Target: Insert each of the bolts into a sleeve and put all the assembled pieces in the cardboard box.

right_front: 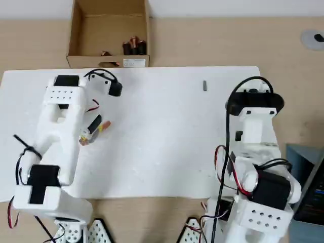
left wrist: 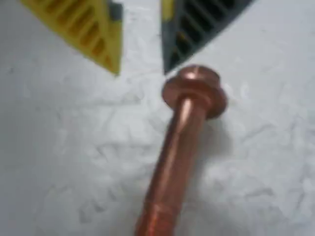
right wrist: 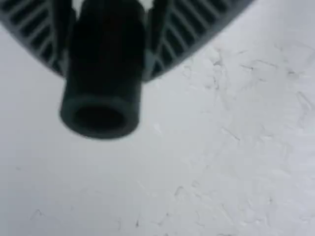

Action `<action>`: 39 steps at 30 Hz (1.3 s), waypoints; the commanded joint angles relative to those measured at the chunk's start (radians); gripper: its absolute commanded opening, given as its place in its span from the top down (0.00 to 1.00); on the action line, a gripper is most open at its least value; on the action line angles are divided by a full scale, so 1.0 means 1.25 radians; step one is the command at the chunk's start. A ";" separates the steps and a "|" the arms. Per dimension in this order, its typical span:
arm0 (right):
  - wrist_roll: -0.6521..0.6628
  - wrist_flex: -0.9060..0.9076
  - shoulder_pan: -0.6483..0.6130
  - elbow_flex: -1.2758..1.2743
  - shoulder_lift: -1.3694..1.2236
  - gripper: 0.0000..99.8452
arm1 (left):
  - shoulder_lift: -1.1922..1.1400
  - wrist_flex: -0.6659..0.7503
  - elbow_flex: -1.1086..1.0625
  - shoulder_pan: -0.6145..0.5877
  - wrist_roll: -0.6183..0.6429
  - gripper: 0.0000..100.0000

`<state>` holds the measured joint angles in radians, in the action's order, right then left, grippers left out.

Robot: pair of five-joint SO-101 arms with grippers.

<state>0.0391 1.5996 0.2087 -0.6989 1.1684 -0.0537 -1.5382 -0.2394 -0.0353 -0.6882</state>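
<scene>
The sleeve, a dark tube with its bore open toward the camera, is clamped across its body between the fingers of the right gripper, above the white board. The bolt lies flat on the board, its flanged head just beside the tips of the left gripper, whose jaws stand apart and hold nothing. The bolt appears to be stiff, copper-coloured metal, smooth and round. It is likely to roll or slip if pinched off-centre, so the shank just below the flange is the better place to grip it. Assembled pieces already lie in the cardboard box.
</scene>
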 commanded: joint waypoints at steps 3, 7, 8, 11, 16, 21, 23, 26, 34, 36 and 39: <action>-0.004 -0.016 0.013 -0.002 0.017 0.99 | -0.031 -0.005 0.064 0.009 -0.007 0.92; -0.004 -0.016 0.013 -0.002 0.017 0.99 | -0.069 -0.005 0.095 0.007 -0.007 0.88; -0.004 -0.016 0.013 -0.002 0.017 0.99 | -0.077 -0.005 0.104 0.007 -0.007 0.88; -0.004 -0.016 0.013 -0.002 0.017 0.99 | -0.102 -0.005 0.134 0.007 -0.007 0.88; -0.004 -0.016 0.013 -0.002 0.017 0.99 | -0.159 -0.006 0.182 -0.009 -0.029 0.88; -0.004 -0.017 0.013 -0.002 0.014 0.99 | -0.218 -0.005 0.190 -0.043 -0.060 0.88; -0.004 -0.018 0.013 -0.002 0.013 0.99 | -0.235 -0.005 0.190 -0.056 -0.060 0.88; -0.004 -0.020 0.013 -0.002 0.013 0.99 | -0.262 -0.005 0.188 -0.071 -0.060 0.88; -0.002 -0.020 0.012 -0.002 0.013 0.99 | -0.350 -0.011 0.185 -0.048 -0.054 0.99; -0.002 -0.020 0.012 -0.002 0.013 0.99 | -0.350 -0.012 0.188 -0.042 -0.052 0.99; -0.002 -0.020 0.012 -0.002 0.013 0.99 | -0.331 -0.012 0.196 -0.042 -0.011 0.99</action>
<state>0.0391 1.5996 0.2087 -0.6989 1.1684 -0.4557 -1.5520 -0.0031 -0.0951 -0.7449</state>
